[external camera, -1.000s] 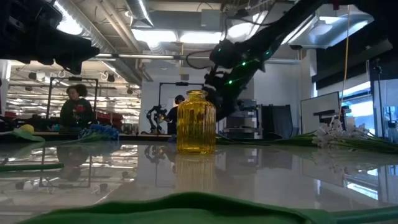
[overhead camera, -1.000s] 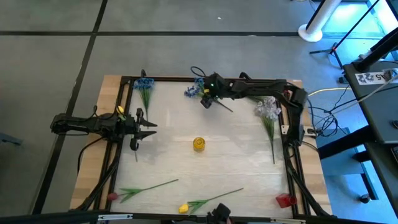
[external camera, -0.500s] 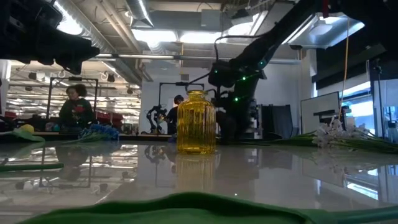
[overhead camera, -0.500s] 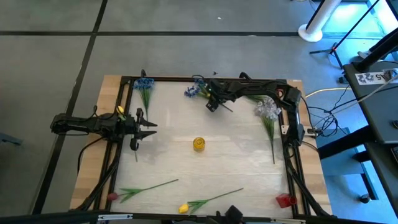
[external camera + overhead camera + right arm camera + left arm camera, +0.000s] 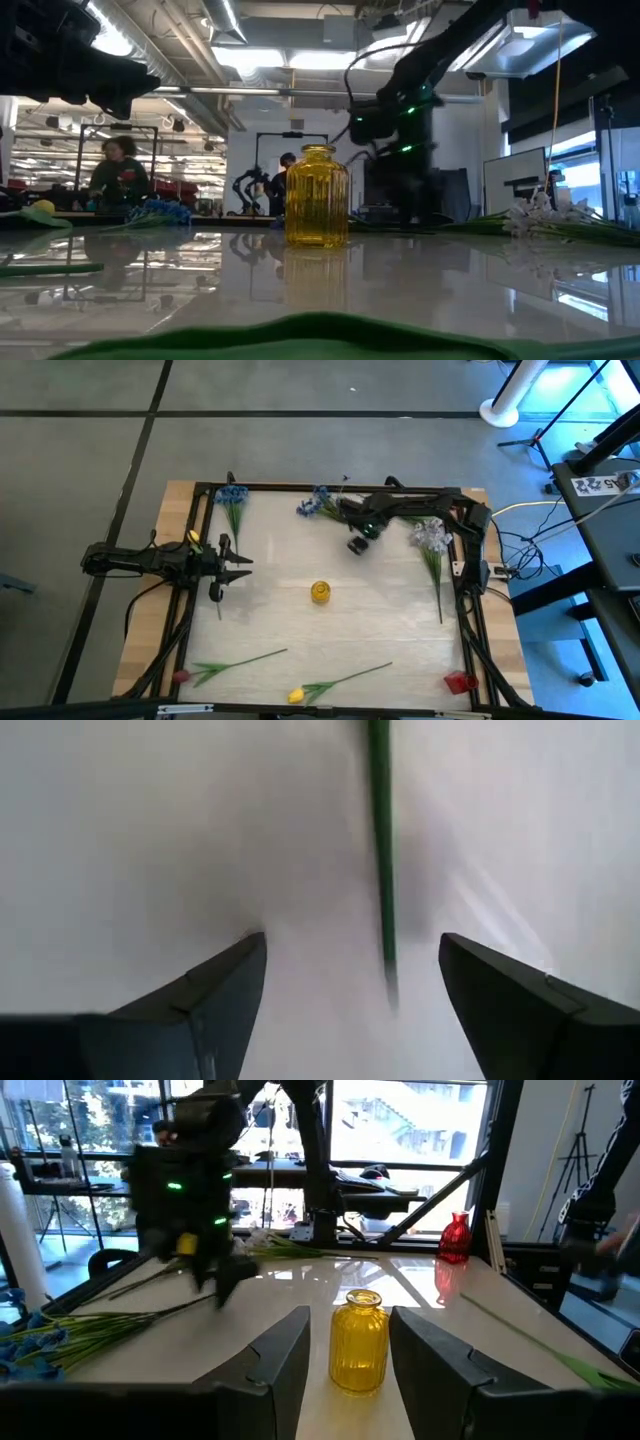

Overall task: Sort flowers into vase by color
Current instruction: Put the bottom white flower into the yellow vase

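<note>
Fingers: right gripper spread wide, empty, pointed down at one green stem on the table between the fingertips, likely lining up a pick. Position: far side, near the blue flowers. Left gripper open, empty, waiting at the left edge, facing the yellow vase at table centre. Count: yellow vase 1, holding nothing; red vase 1, near right; blue bunches 2, far; white-lavender bunch 1, right; loose single flowers 2, near edge
</note>
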Robot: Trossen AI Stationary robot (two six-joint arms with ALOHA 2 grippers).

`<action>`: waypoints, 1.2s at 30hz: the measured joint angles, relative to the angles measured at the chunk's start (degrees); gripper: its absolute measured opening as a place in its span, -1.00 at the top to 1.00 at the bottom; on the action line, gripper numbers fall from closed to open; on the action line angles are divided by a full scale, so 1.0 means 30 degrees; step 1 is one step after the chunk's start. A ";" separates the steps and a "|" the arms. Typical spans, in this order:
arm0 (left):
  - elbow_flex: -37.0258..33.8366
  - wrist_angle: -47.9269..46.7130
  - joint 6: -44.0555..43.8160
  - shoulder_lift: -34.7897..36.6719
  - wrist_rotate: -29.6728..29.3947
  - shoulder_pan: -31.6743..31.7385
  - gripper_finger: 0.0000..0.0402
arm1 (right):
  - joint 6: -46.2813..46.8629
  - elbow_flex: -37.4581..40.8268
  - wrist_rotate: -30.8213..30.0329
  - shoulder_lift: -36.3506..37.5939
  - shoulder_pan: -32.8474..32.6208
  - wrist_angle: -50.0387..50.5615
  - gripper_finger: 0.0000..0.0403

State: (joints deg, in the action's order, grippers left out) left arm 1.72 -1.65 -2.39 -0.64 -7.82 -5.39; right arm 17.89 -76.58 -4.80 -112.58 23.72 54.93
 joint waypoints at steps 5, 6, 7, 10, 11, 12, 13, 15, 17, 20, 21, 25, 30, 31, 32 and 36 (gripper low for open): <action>0.0000 0.0005 0.0000 0.0005 -0.0006 0.0000 0.33 | 0.1863 0.0922 -0.4065 0.2724 -0.0083 0.4944 -0.47; -0.0002 0.0002 -0.0007 0.0004 -0.0006 0.0000 0.33 | 0.2588 0.1536 -0.4574 0.3310 0.0112 0.5488 -0.47; -0.0001 0.0000 0.0000 0.0004 -0.0006 0.0000 0.33 | 0.3379 0.2198 -0.4600 0.3965 0.0270 0.5478 -0.47; 0.0000 0.0000 0.0000 0.0000 -0.0006 0.0000 0.33 | 0.5124 0.4503 -0.3821 0.6216 0.0824 0.5269 -0.47; -0.0007 0.0000 0.0000 0.0007 -0.0006 0.0000 0.33 | 0.5672 0.5316 -0.3793 0.6804 0.0989 0.5146 -0.47; 0.0000 0.0000 0.0000 0.0000 -0.0006 0.0000 0.33 | 0.6225 0.6136 -0.3722 0.7275 0.1119 0.4834 -0.47; -0.0002 0.0005 -0.0005 0.0000 -0.0006 0.0000 0.33 | 0.6795 0.6879 -0.3677 0.7657 0.1197 0.4630 -0.47; -0.0003 0.0000 0.0000 0.0000 -0.0006 0.0000 0.33 | 0.7651 0.8203 -0.3189 0.8309 0.1283 0.4670 -0.47; -0.0004 0.0000 0.0000 0.0001 -0.0006 0.0000 0.33 | 0.7912 0.9373 -0.2103 0.8419 0.1219 0.4669 -0.47; 0.0000 0.0003 -0.0003 0.0000 -0.0006 0.0000 0.33 | 0.7919 1.0903 -0.0669 0.8425 0.1194 0.4503 -0.47; 0.0000 0.0000 -0.0007 0.0000 -0.0006 0.0000 0.33 | 0.7951 1.1401 -0.0701 0.8425 0.1213 0.4254 -0.47; -0.0002 0.0005 0.0000 0.0000 -0.0004 0.0000 0.33 | 0.7957 1.2780 -0.0554 0.8509 0.1229 0.3198 -0.45; -0.0003 0.0005 -0.0001 0.0006 -0.0006 0.0000 0.33 | 0.7353 1.3073 -0.0812 0.8485 0.1210 0.2444 -0.23; -0.0002 0.0002 0.0000 0.0007 -0.0006 0.0000 0.33 | 0.7110 1.3021 -0.0973 0.8484 0.1210 0.2336 -0.16; 0.0000 0.0000 0.0000 0.0000 -0.0006 0.0000 0.33 | 0.6796 1.2978 -0.1062 0.8476 0.1188 0.2175 -0.07; -0.0004 0.0004 0.0000 0.0000 -0.0006 0.0000 0.33 | 0.6175 1.2681 -0.0779 0.8452 0.1196 0.1669 0.31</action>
State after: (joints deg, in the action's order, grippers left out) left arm 1.70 -1.64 -2.39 -0.64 -7.84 -5.39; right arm 36.41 -38.54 -7.14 -87.23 27.31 59.93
